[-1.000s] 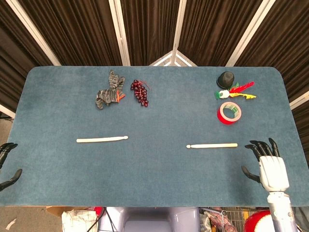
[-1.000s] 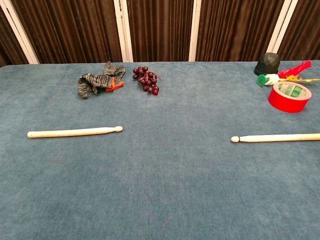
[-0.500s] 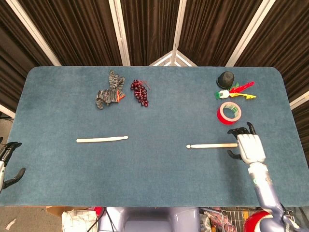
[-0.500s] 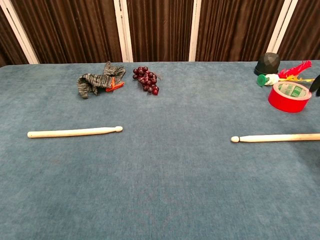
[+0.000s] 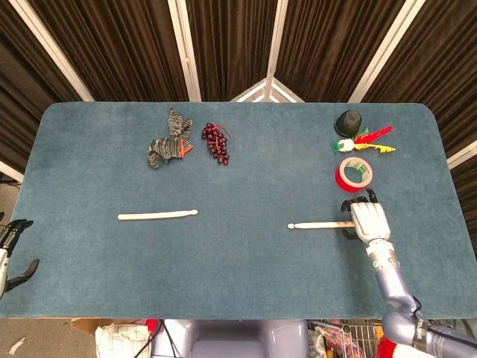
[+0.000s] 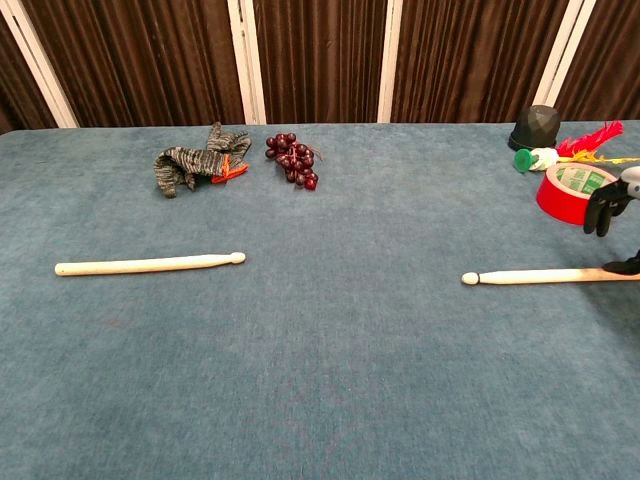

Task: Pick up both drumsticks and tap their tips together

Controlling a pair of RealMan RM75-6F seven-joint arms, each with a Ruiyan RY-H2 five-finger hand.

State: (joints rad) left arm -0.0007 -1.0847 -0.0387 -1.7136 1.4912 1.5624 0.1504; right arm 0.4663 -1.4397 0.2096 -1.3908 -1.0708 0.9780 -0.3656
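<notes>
Right hand moved inward over right drumstick.

Your right robot hand sits over the right pale wooden drumstick; the left pale wooden drumstick lies well apart on the blue felt worktop.

Right hand: your right hand sits near the table's right edge, back of the hand up, dark fingers curled downward and apart, nothing held between them.
Right thumb: it shows apart from the fingers, low by the table surface, in the chest view.
Right arm: your forearm runs back from the hand toward the front right corner.
Left hand: your left hand hovers over the table's left edge near the front corner, dark fingers spread, holding nothing.
</notes>
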